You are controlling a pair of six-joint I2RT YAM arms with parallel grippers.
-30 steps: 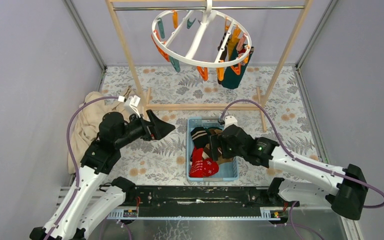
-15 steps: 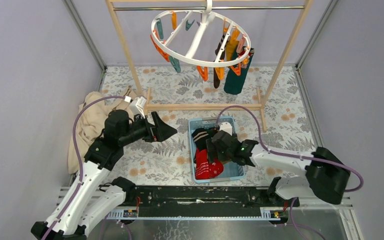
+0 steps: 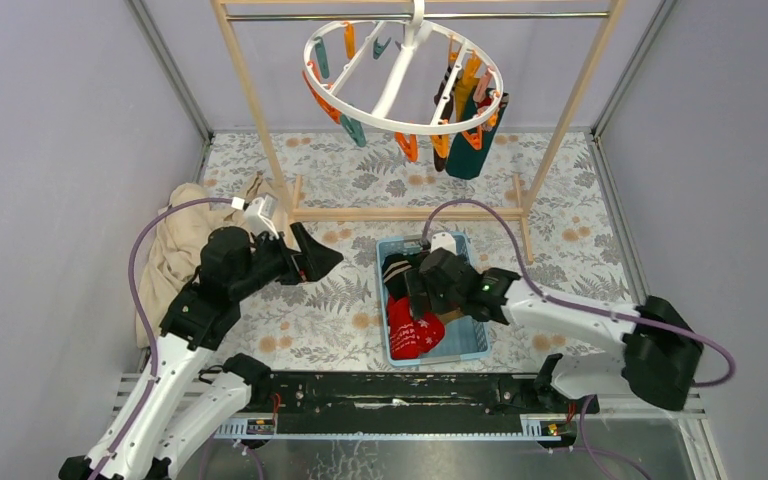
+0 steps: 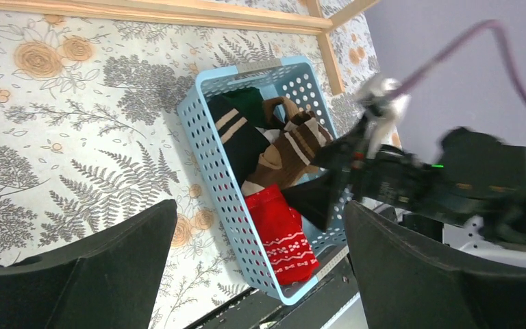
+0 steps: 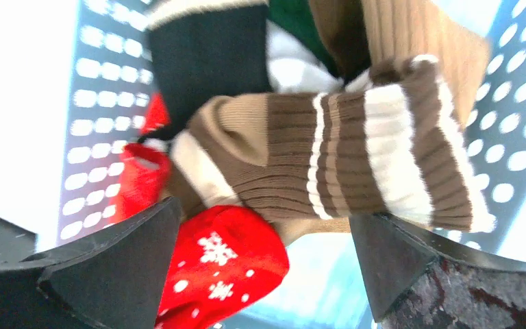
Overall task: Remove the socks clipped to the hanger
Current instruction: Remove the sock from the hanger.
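Observation:
The white ring hanger hangs from the wooden rack at the top, with orange and teal clips. A dark green sock and a darker one beside it stay clipped on its right side. My right gripper is open inside the blue basket, just above loose socks: a red snowflake sock, a brown striped sock and a black one. My left gripper is open and empty above the floral cloth, left of the basket.
A beige cloth lies at the left wall. The wooden rack's legs and floor bar stand behind the basket. Purple walls close in both sides.
My right gripper has moved down inside the basket, staying open. The basket shifted a little. The hanger has swung slightly. My left arm has pulled a bit left.

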